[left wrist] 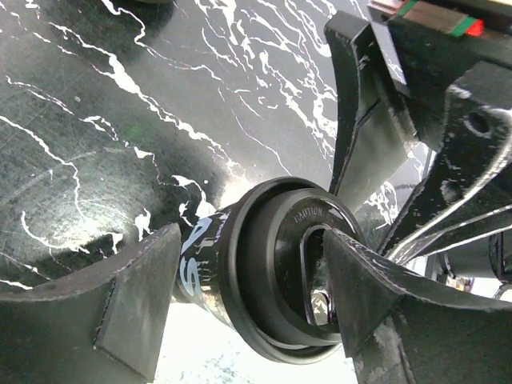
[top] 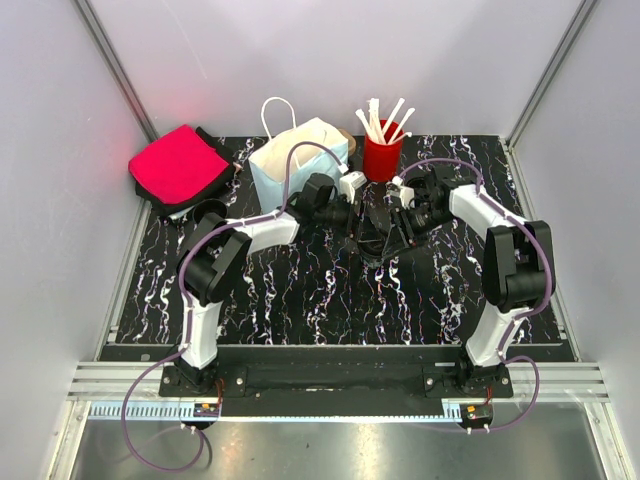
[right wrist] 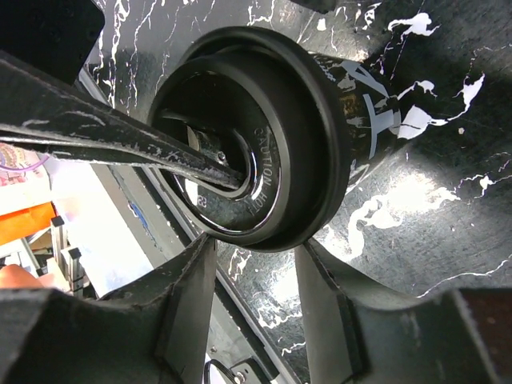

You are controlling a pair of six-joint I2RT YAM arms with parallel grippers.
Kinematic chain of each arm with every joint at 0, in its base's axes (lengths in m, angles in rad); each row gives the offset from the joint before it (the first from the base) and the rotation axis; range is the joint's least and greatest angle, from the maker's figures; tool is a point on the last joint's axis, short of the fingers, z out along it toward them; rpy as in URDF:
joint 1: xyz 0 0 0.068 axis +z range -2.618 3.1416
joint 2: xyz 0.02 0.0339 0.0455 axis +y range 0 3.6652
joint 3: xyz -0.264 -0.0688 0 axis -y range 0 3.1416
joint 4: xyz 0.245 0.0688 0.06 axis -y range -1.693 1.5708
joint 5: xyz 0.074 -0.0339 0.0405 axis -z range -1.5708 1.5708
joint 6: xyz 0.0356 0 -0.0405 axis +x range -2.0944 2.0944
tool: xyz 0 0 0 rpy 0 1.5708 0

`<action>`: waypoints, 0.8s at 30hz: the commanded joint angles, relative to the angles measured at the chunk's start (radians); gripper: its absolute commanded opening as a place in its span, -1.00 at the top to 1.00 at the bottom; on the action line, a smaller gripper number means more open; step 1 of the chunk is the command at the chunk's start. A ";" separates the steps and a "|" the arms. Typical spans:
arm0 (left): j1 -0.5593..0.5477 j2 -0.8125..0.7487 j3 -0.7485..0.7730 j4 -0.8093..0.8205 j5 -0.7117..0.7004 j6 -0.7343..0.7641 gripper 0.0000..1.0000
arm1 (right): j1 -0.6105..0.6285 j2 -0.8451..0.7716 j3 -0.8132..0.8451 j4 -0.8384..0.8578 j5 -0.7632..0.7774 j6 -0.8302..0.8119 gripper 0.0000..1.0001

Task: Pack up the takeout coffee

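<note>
Takeout coffee [left wrist: 206,250] lid [right wrist: 308,144] reads CAUTION HOT; left jaws clamp it, right jaws parted.

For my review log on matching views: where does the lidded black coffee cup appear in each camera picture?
Top external: takeout coffee just right of centre, largely hidden.
Left wrist: lower centre, lid facing the camera.
Right wrist: upper centre, lid facing the camera.
Shared landmark: black white-veined tabletop.
</note>
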 commanded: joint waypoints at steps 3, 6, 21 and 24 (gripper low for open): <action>-0.001 -0.051 0.050 -0.081 0.067 0.013 -0.55 | -0.004 -0.081 0.073 0.025 -0.065 -0.032 -0.04; 0.002 -0.066 0.053 -0.082 0.075 0.012 -0.57 | -0.005 -0.085 0.071 0.015 -0.063 -0.039 -0.10; -0.009 -0.019 0.090 -0.110 0.075 0.012 -0.61 | -0.011 -0.061 0.036 0.028 -0.019 -0.058 -0.14; -0.009 -0.008 0.106 -0.122 0.070 0.015 -0.62 | -0.011 -0.050 0.039 0.029 -0.016 -0.055 -0.14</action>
